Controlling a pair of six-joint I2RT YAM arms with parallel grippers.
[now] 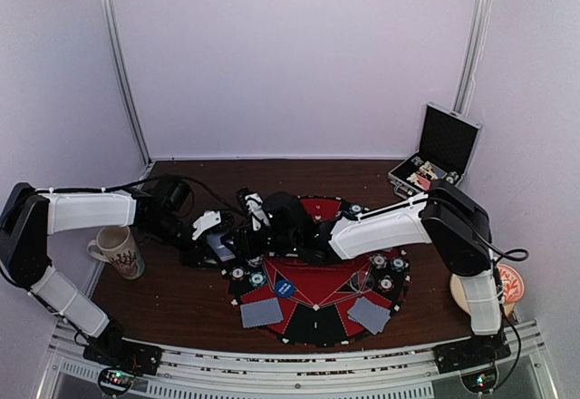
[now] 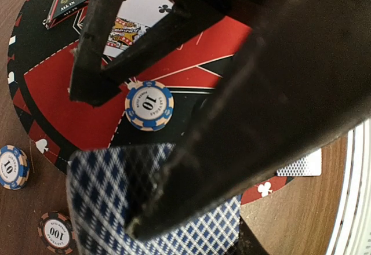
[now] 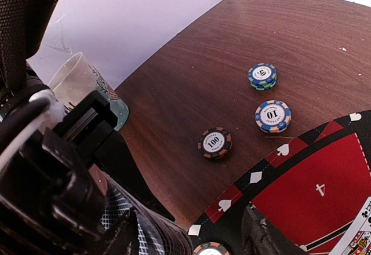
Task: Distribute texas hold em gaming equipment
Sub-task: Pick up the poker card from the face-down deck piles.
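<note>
My left gripper [image 1: 220, 243] is shut on a deck of blue-diamond-backed playing cards [image 2: 95, 200], held over the left rim of the round red and black mat [image 1: 319, 277]. My right gripper [image 3: 197, 232] reaches across to it, jaws open, one finger [image 3: 130, 235] right beside the deck [image 3: 116, 208]. On the mat lie two grey-blue cards [image 1: 261, 312] [image 1: 369, 315], a blue button disc [image 1: 285, 287] and chips [image 1: 257, 279] [image 1: 386, 283]. A blue 10 chip [image 2: 149, 105] lies under the right gripper's fingers [image 2: 93, 52]. Off the mat lie green 50 [image 3: 262, 76], blue 10 [image 3: 272, 116] and black 100 [image 3: 215, 142] chips.
A patterned mug [image 1: 118, 252] stands at the table's left edge, close to the left arm. The black case [image 1: 437, 152] stands open at the back right. An orange disc [image 1: 507, 283] lies by the right arm's base.
</note>
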